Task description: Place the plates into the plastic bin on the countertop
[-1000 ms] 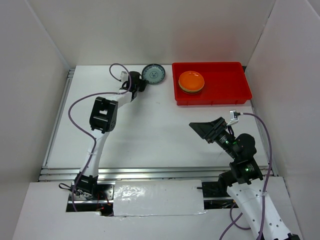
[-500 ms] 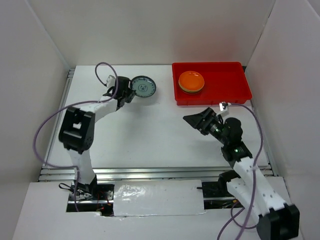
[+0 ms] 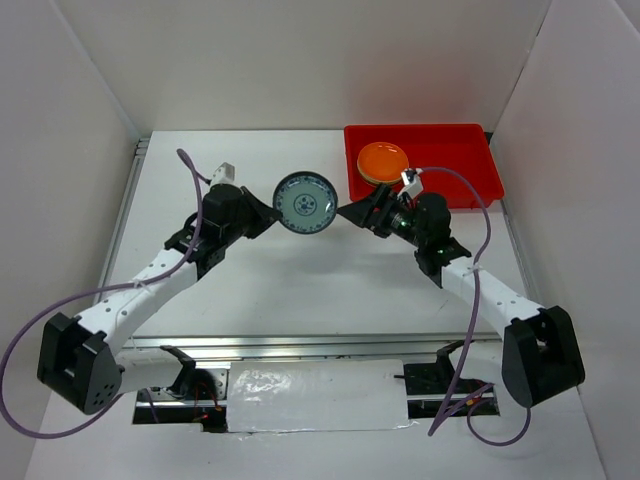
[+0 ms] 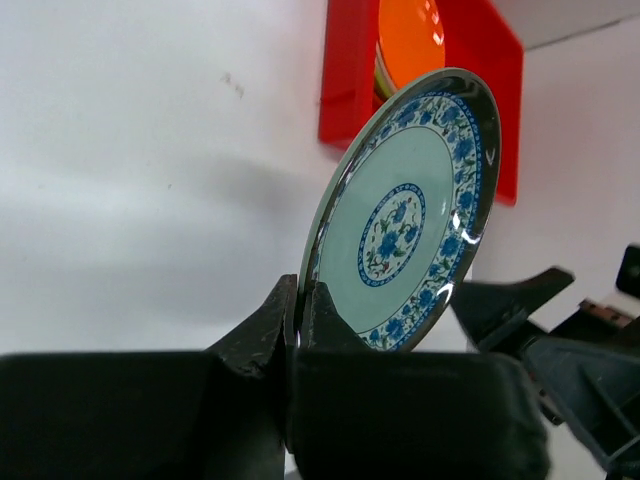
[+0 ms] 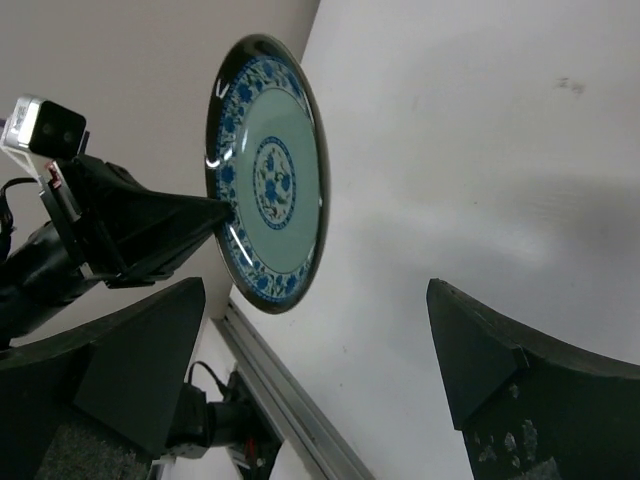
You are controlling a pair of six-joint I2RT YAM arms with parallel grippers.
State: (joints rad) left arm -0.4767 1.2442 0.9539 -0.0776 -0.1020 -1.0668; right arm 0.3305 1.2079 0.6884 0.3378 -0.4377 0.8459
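Left wrist, unlike right, shows bin (image 4: 345, 70) behind plate (image 4: 400, 220).

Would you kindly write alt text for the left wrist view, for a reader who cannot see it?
The left gripper pinches a blue-patterned plate by its rim, on edge above the countertop. Behind it, the red bin holds an orange plate.

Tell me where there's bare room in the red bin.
The red bin is bare across its right half, from the orange plate stack to the right rim. Crowded: its left end, and the countertop in front, where the left arm and right arm meet around the blue patterned plate.
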